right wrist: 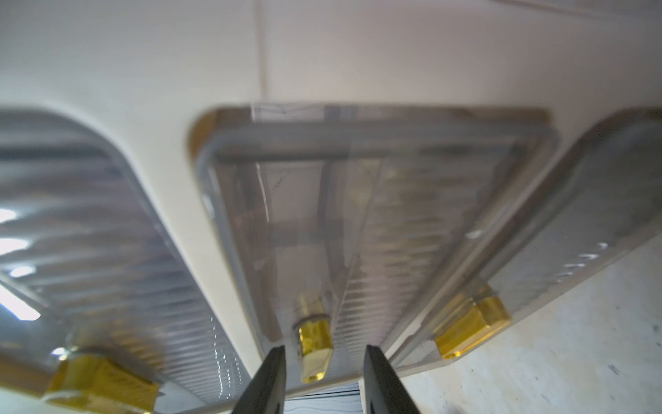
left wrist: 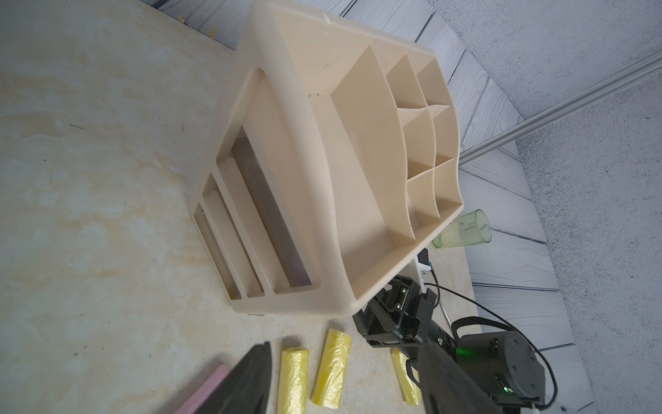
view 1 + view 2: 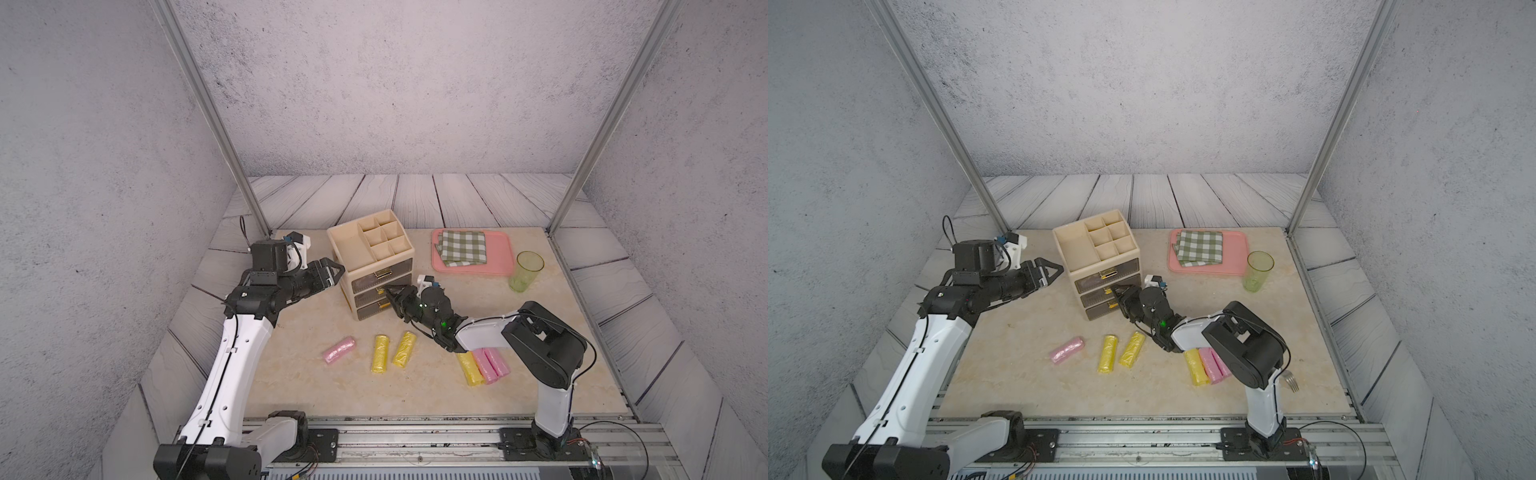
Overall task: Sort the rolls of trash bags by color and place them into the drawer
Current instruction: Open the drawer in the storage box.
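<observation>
The right gripper (image 1: 325, 347) reaches level with the middle drawer (image 1: 358, 215) of a beige drawer unit (image 3: 349, 245). Its two black fingers are spread either side of the drawer's gold handle (image 1: 312, 333), with a gap on each side, so nothing is pinched yet. The left gripper (image 3: 334, 272) hangs just beside the unit's side wall, jaws apart and empty. All three drawers look shut.

The fingers should close squarely on the handle, then pull straight out. Bracing with the left arm would likely stop the light unit sliding.

The rolls of trash bags lie on the tabletop (image 3: 291, 374) in front of the unit: one pink roll (image 3: 339, 349), two yellow rolls (image 3: 380, 353), then a third yellow roll (image 3: 471, 368) touching two pink rolls (image 3: 484, 365) under the right arm. A purple tint inside the top drawer may be more rolls, but the view is too poor to say.

The tabletop is pale, marble-patterned. Further back sit a pink tray (image 3: 498, 266), a checked cloth (image 3: 463, 247) and a green cup (image 3: 527, 272). Grey speckled walls enclose everything.
</observation>
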Action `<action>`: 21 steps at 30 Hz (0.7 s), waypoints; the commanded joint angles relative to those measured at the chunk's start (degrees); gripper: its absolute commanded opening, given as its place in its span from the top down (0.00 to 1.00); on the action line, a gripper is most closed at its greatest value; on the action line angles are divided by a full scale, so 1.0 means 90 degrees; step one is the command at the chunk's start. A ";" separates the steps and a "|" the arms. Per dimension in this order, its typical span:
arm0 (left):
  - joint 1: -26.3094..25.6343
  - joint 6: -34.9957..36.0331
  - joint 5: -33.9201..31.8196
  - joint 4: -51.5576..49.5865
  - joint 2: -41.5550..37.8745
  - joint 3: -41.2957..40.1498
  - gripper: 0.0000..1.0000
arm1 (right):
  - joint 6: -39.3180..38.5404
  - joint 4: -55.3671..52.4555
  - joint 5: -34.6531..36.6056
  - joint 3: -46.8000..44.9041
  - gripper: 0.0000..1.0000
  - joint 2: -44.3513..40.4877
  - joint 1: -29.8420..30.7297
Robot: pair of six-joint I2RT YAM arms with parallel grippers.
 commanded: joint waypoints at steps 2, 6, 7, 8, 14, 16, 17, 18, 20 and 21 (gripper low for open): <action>0.0074 0.0085 0.0164 0.0098 -0.0111 -0.0095 0.30 | 0.0075 0.0291 0.0169 0.0198 0.61 0.0283 0.0064; 0.0067 0.0085 0.0203 0.0109 -0.0107 -0.0114 0.30 | 0.0147 0.0403 0.0224 0.0237 0.63 0.0399 0.0075; 0.0066 0.0088 0.0208 0.0109 -0.0110 -0.0122 0.30 | 0.0162 0.0454 0.0237 0.0247 0.64 0.0430 0.0084; 0.0070 0.0085 0.0208 0.0109 -0.0110 -0.0116 0.30 | 0.0184 0.0498 0.0261 0.0247 0.65 0.0462 0.0090; 0.0074 0.0094 0.0245 0.0109 -0.0090 -0.0139 0.30 | 0.0197 0.0673 0.0380 0.0257 0.71 0.0541 0.0123; 0.0075 0.0085 0.0237 0.0119 -0.0081 -0.0137 0.30 | 0.0196 0.0690 0.0422 0.0248 0.73 0.0546 0.0127; 0.0080 0.0085 0.0246 0.0119 -0.0080 -0.0132 0.30 | 0.0187 0.0697 0.0439 0.0247 0.74 0.0542 0.0134; 0.0075 0.0085 0.0237 0.0119 -0.0073 -0.0141 0.30 | 0.0187 0.0716 0.0453 0.0233 0.75 0.0542 0.0133; 0.0080 0.0076 0.0242 0.0129 -0.0062 -0.0142 0.30 | 0.0187 0.0746 0.0488 0.0209 0.78 0.0544 0.0141; 0.0079 0.0075 0.0242 0.0137 -0.0061 -0.0150 0.30 | 0.0187 0.0747 0.0487 0.0203 0.79 0.0551 0.0144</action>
